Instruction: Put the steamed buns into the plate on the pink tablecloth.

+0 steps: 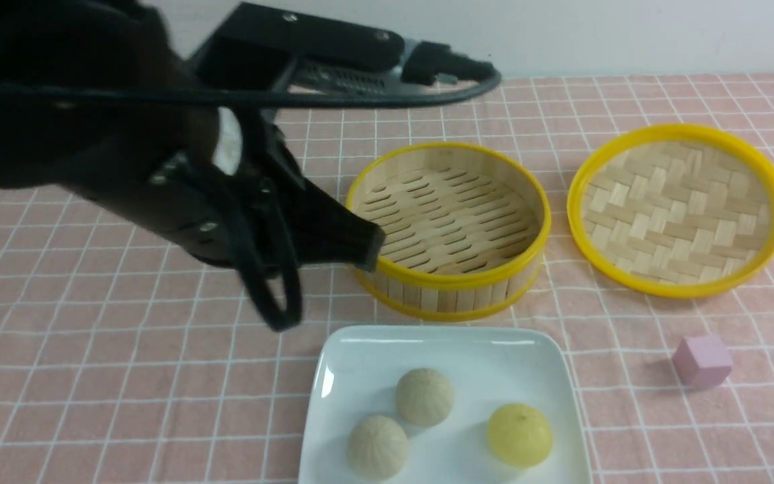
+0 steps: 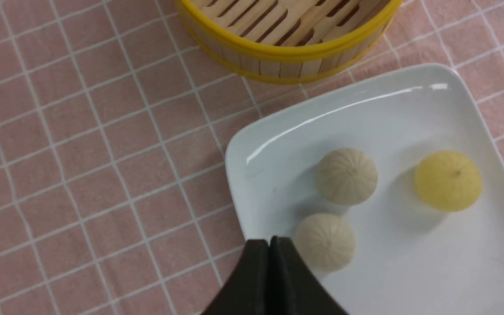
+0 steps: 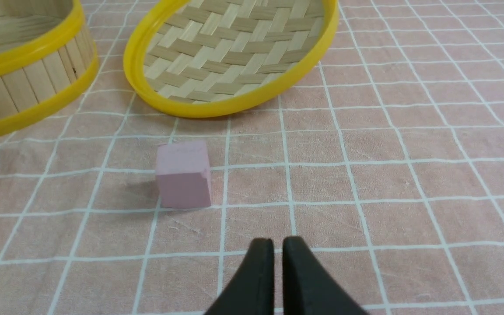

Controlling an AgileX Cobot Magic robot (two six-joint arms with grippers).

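Front: two beige pleated buns [image 1: 424, 396] [image 1: 377, 448] and one smooth yellow bun [image 1: 520, 435] sat on the glossy white square plate [image 1: 474, 356] | Left wrist: left gripper [image 2: 271, 243] closed, empty; dipping low might have rolled a bun | Right wrist: right gripper [image 3: 278, 243] barely parted, empty.

The plate [image 1: 478, 346] is white, smooth and glossy, with bright highlights along its rim. Beyond it, the steamer [image 1: 451, 286] looks like pale bamboo or wood with a smooth, slightly shiny yellow rim. To its right, the lid [image 1: 676, 208] shows a rough woven bamboo face inside a similar smooth yellow edge. The pink tablecloth [image 1: 118, 376] looks like matt, lightly wrinkled cloth. The cube [image 1: 703, 361], at the right, has a smooth, matt surface.
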